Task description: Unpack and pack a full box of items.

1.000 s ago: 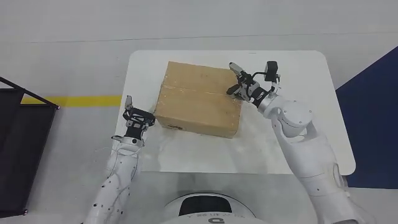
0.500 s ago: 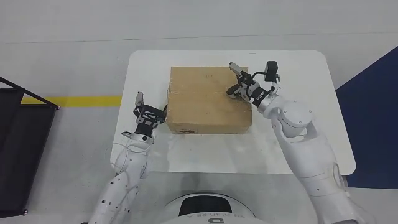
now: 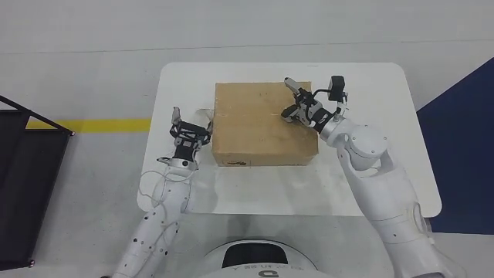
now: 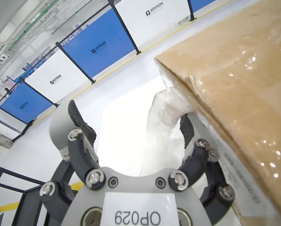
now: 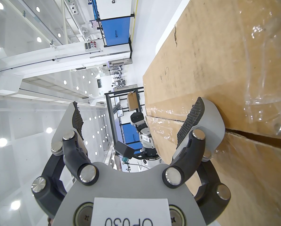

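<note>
At the far left we see a black rack point(image 3: 17, 171) on the floor, with a yellow line point(image 3: 93, 125) running from it toward the white worktop point(image 3: 370, 193). Past the worktop's right edge stands a blue panel point(image 3: 463, 154).

The left claw point(image 3: 191, 128) sits just beside the box's left side with its fingers spread wide and nothing between them. In its wrist view the left claw point(image 4: 128, 118) has one finger next to a white crumpled scrap point(image 4: 164, 109) that clings to the box's left side. We cannot tell what the scrap is made of.

The box point(image 3: 258, 127) lies in the middle of the worktop, closed, so whatever it contains is hidden from us. It is plain brown cardboard, and clear glossy tape runs along the seam between its top flaps point(image 5: 225, 71). On the side facing the robot is a small mark, too small to make out.

The right claw point(image 3: 297, 99) is over the box's top right part, spread open and holding nothing. In its wrist view the right claw point(image 5: 135, 111) has one finger resting on the taped seam.
</note>
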